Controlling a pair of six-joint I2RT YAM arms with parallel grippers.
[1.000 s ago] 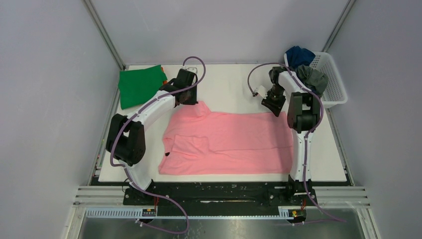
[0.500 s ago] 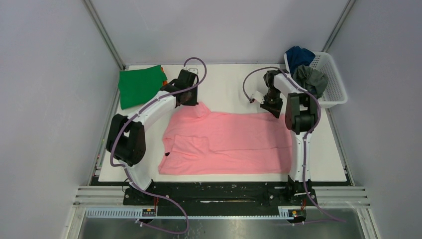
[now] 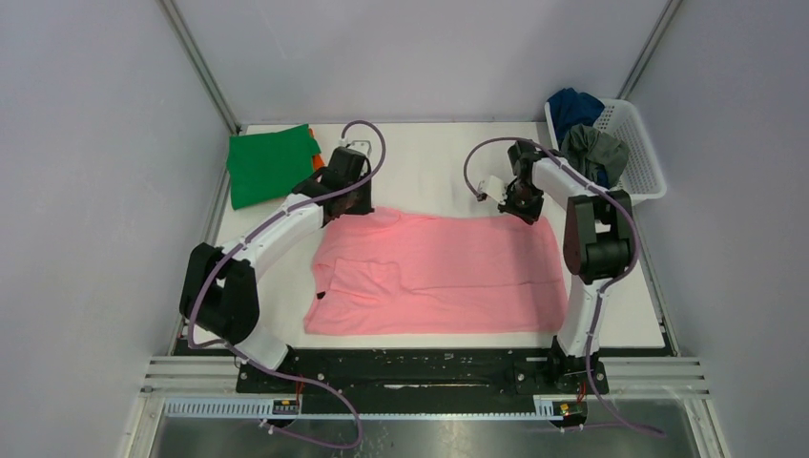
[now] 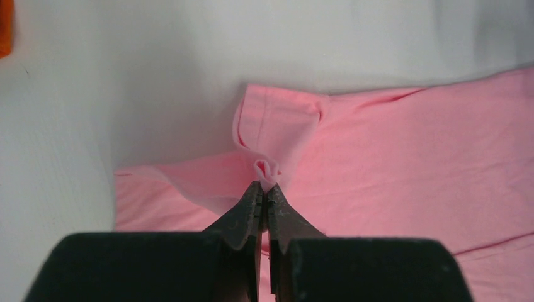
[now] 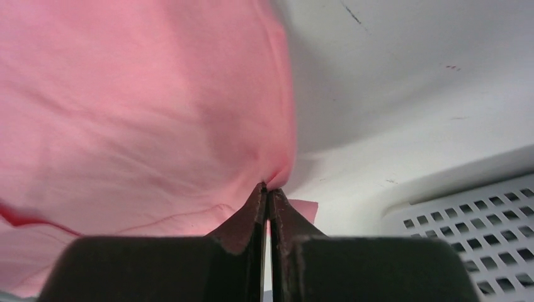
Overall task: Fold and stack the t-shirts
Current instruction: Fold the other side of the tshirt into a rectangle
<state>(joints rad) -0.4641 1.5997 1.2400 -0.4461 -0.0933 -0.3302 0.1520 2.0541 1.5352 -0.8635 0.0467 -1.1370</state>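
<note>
Near edge: the pink t-shirt [image 3: 439, 272] lies spread flat on the white table [image 3: 429, 157], with only a narrow bare strip between its near hem and the table's near edge.
Side edges: a bare margin of table runs along the shirt's left side and a slimmer one along its right.
Far-left corner of the shirt: the left gripper [image 4: 264, 187] has its jaws pressed together on a small pinch of pink cloth beside the sleeve.
Far-right corner of the shirt: the right gripper [image 5: 267, 189] is clamped on the pink cloth, which bunches at its tips.
Open room: a broad bare band of table lies beyond the shirt's far edge, between the two grippers.
Far-left corner of the table: the green t-shirt [image 3: 267, 167] lies flat, and the orange t-shirt [image 3: 315, 153] shows only as a sliver at its right edge.
Far right: the white lattice basket [image 3: 644, 167] sits at the table's corner and holds the dark blue t-shirt [image 3: 572, 103] and the grey t-shirt [image 3: 596, 148].
Count: five t-shirts, one of each colour; two grippers; one basket.
</note>
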